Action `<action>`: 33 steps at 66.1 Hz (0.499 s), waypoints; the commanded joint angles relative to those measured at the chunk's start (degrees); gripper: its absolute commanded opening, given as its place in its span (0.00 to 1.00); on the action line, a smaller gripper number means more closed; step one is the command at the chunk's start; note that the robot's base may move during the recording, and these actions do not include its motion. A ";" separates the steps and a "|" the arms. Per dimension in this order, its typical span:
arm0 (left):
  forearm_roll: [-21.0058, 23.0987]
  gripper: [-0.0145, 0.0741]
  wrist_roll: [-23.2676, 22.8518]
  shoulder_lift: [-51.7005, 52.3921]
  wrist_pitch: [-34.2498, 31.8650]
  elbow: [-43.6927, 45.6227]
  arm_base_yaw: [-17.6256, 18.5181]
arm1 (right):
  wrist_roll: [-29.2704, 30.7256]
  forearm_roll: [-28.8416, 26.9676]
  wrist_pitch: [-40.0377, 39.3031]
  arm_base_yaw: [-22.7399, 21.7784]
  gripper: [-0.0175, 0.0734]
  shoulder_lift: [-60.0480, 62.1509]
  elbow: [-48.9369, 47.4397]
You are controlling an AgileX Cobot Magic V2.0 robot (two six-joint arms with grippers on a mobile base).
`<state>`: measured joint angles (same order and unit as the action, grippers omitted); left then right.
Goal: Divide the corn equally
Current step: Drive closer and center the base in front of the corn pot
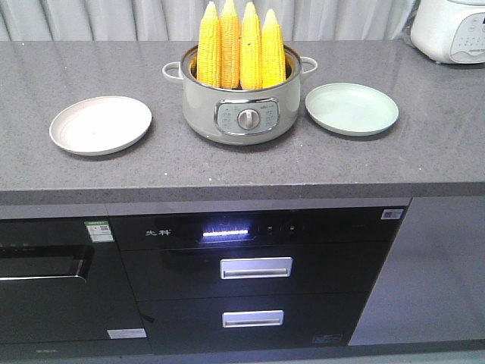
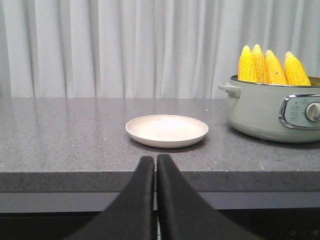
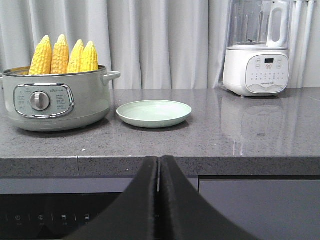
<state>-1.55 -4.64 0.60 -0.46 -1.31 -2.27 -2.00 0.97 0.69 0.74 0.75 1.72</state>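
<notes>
Several cobs of yellow corn (image 1: 241, 47) stand upright in a pale green electric pot (image 1: 241, 114) at the middle of the grey counter; the corn (image 2: 272, 66) also shows in the left wrist view and the corn (image 3: 64, 57) in the right wrist view. A cream plate (image 1: 100, 124) lies left of the pot, a mint plate (image 1: 352, 108) right of it, both bare. My left gripper (image 2: 155, 159) hangs shut before the counter edge, facing the cream plate (image 2: 167, 131). My right gripper (image 3: 160, 160) is shut too, facing the mint plate (image 3: 154, 113). Neither arm appears in the front view.
A white blender (image 3: 256, 50) stands at the back right of the counter (image 1: 424, 163). A white appliance (image 1: 451, 30) sits at the far right corner. Grey curtains (image 2: 125, 45) hang behind. Below the counter are dark built-in appliances with drawer handles (image 1: 255, 267).
</notes>
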 commanded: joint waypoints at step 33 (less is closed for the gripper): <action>0.54 0.16 -0.51 0.91 -4.36 -0.76 0.24 | 0.35 -0.03 -4.56 0.07 0.19 0.03 0.55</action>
<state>-1.55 -4.64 0.60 -0.46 -1.31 -2.27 -2.00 0.97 0.69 0.74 0.75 1.72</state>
